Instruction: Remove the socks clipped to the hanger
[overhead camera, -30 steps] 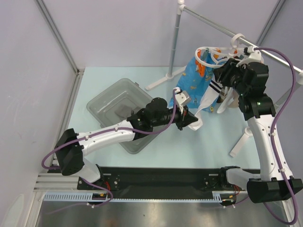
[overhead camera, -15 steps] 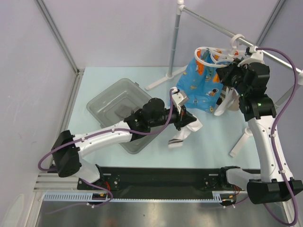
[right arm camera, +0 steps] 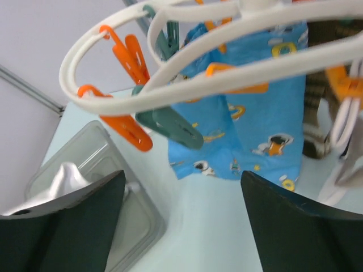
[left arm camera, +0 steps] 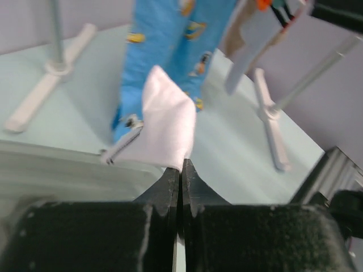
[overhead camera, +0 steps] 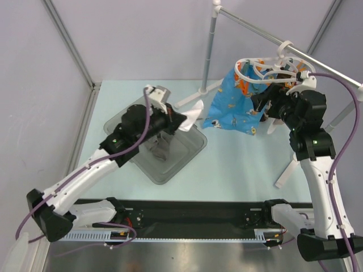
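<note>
Pinching the white sock [overhead camera: 193, 112] in the closed left gripper [overhead camera: 184, 120] at the bin's [overhead camera: 121, 122] far rim, carry it well inside before letting go, with the wide-open right gripper [right arm camera: 181, 192] under the hanger [overhead camera: 266, 61] by the clipped blue cloth [overhead camera: 232, 105].

The white oval hanger [right arm camera: 227, 76] hung by its hook from the rail. Several of its orange clips [right arm camera: 127, 54] and a teal clip [right arm camera: 170, 122] dangled empty. A bright blue cloth [overhead camera: 231, 105] printed with small cartoon figures drooped from its far side, its lower edge above the table. A brown-and-tan striped sock [right arm camera: 319, 107] hung beside it, with a pale one at the ring's right edge. A white sock [left arm camera: 167, 122] was off the hanger, pinched at one end between the closed fingers of the left gripper [left arm camera: 180, 165] and held over the grey bin [overhead camera: 122, 122].
</note>
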{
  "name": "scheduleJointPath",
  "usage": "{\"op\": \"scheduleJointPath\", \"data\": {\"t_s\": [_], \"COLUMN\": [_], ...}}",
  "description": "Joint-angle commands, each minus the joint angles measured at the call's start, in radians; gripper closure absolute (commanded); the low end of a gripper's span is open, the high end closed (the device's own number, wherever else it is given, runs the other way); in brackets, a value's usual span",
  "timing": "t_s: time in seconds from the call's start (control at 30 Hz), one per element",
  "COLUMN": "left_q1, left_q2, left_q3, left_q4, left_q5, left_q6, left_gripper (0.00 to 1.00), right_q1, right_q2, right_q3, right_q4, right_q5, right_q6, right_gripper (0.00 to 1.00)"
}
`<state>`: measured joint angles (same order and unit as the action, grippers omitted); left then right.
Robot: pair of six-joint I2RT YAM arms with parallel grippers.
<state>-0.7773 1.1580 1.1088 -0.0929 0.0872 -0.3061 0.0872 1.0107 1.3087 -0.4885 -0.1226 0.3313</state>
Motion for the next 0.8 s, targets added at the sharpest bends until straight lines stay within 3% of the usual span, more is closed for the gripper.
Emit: {"op": "scheduleJointPath", "data": {"t_s": [0.0, 0.07, 0.33, 0.43, 0.47, 0.53, 0.57, 0.67, 0.77], "left_q1": [0.093, 0.151, 0.266, 0.277, 0.277, 0.277, 0.277, 0.277, 0.277], "left_q2": [-0.066, -0.067, -0.029, -0.011, -0.009, -0.012, -0.02, -0.041, -0.052], "left_q3": [0.011, 0.003, -0.046, -0.052, -0.055, -0.063, -0.069, -0.076, -0.07], "left_q4": [-0.165, -0.226, -0.287, -0.303, -0.301, -0.295, -0.288, -0.275, -0.274], "left_q5": [-0.085, -0.086, -0.114, -0.144, -0.15, -0.165, -0.173, -0.169, -0.149], "left_q6": [0.004, 0.01, -0.007, -0.018, -0.018, -0.022, -0.021, -0.016, -0.005], "left_gripper": [0.97, 0.97, 0.89, 0.61, 0.39, 0.3, 0.19, 0.06, 0.01], "right_q1": [-0.004, -0.001, -0.003, -0.003, -0.003, -0.001, -0.004, -0.003, -0.003], "right_q2": [-0.072, -0.113, -0.164, -0.188, -0.196, -0.218, -0.224, -0.236, -0.247], "right_q3": [-0.034, -0.064, -0.074, -0.101, -0.117, -0.161, -0.173, -0.219, -0.276], "right_q4": [-0.047, -0.068, -0.153, -0.163, -0.162, -0.16, -0.16, -0.162, -0.127], "right_q5": [-0.049, -0.06, -0.054, -0.063, -0.063, -0.055, -0.048, -0.002, 0.049], "right_q6": [0.008, 0.009, -0.034, -0.028, -0.028, -0.028, -0.026, -0.005, -0.006], "right_gripper": [0.06, 0.0, 0.0, 0.0, 0.0, 0.0, 0.0, 0.0, 0.02]}}
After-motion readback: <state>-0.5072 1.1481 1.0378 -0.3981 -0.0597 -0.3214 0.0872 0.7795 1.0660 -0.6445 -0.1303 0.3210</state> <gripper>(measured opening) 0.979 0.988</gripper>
